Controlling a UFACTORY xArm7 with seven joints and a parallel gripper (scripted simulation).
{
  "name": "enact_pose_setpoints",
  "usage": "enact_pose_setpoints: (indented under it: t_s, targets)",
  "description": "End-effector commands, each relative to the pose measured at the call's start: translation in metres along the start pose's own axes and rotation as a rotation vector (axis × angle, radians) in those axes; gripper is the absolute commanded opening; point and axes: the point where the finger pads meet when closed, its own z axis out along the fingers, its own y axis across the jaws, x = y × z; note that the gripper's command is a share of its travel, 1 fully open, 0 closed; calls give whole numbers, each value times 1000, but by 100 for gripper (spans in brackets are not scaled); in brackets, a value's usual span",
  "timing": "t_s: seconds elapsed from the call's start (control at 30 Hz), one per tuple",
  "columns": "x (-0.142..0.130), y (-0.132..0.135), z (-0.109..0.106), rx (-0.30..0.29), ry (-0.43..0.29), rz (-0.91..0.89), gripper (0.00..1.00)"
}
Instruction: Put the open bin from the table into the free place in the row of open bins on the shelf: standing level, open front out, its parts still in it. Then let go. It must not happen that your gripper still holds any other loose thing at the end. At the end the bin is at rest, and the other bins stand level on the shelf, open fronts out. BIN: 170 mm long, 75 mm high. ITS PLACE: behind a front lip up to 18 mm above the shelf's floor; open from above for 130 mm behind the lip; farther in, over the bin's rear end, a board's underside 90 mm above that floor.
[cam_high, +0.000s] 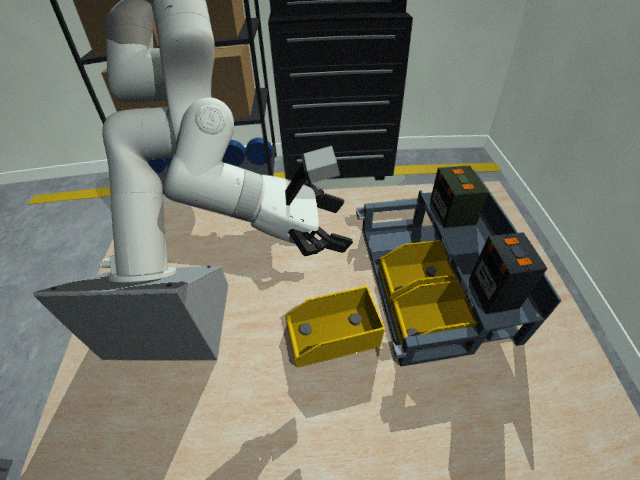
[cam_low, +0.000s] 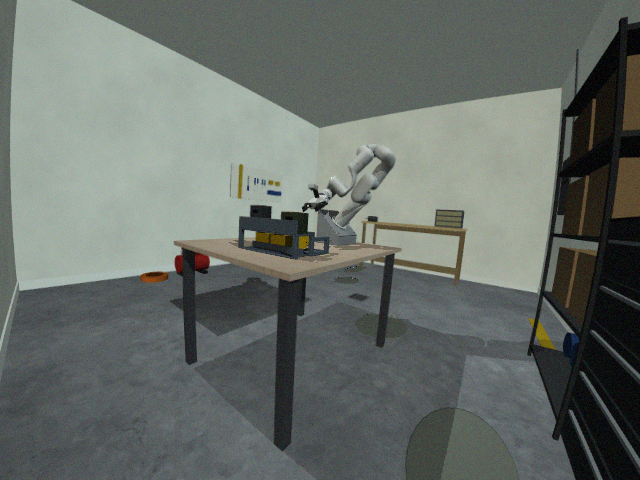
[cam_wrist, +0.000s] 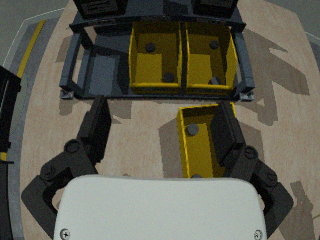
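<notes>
The yellow open bin (cam_high: 336, 335) (cam_wrist: 200, 152) stands upright on the table in front of the shelf, slightly turned, its low front toward the arm's base; round grey parts lie in it. Two yellow bins (cam_high: 416, 266) (cam_high: 436, 308) (cam_wrist: 156, 67) (cam_wrist: 207, 62) stand side by side on the grey shelf (cam_high: 385, 304) (cam_wrist: 102, 75) (cam_low: 268, 223), open fronts toward the arm. The free place is left of them in the wrist view, the end near the black cabinet in the top view. My gripper (cam_high: 337, 223) (cam_wrist: 162, 110) is open and empty, above the table, short of the shelf and off to one side of the table bin.
A green box (cam_high: 457, 198) and a black box (cam_high: 509, 273) stand on the raised board over the shelf's rear. Side rails with posts close both ends of the shelf, and a low lip runs along its front. The arm's pedestal (cam_high: 155, 322) stands on the table.
</notes>
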Motion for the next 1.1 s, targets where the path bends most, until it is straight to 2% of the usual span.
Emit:
enact_pose_setpoints:
  t_s: [0.0, 0.13, 0.53, 0.57, 0.7, 1.07]
  targets:
    - [3, -5, 3, -4, 2, -2, 100]
    - [10, -27, 17, -15, 0, -7, 100]
    - [10, -27, 17, -15, 0, -7, 100]
    - [3, -5, 3, -4, 2, -2, 100]
    - [10, -27, 17, -15, 0, -7, 100]
    - [10, -27, 17, -15, 0, -7, 100]
